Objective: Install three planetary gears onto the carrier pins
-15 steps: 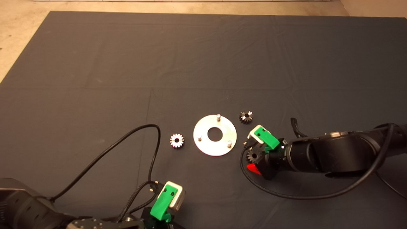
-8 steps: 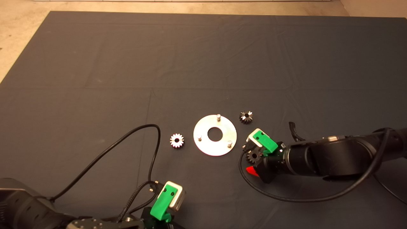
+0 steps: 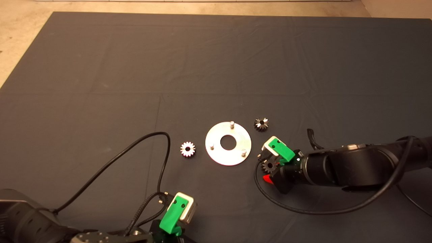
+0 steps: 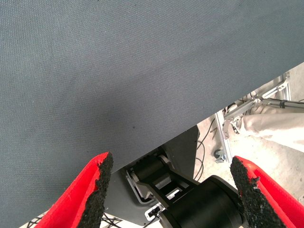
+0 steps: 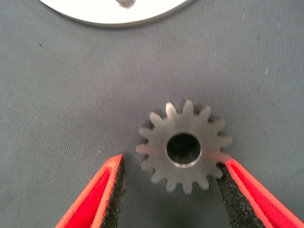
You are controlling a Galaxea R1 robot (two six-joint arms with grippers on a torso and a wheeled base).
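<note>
The shiny round disc lies mid-mat with its three carrier pins upright and bare. One planetary gear lies left of the disc and another at its upper right. A third gear lies flat at the disc's lower right. My right gripper is low over that gear, open, with a finger on each side. One pad is at the teeth and the other pad stands off it. My left gripper waits open at the mat's near edge.
A black cable from the left arm loops over the mat left of the gears. The right arm's cable curves below the right gripper. The disc's edge lies close beyond the straddled gear. Bare floor borders the mat.
My right gripper has dropped a little, settling around the lower-right gear. The gears, disc and left arm have not moved.
</note>
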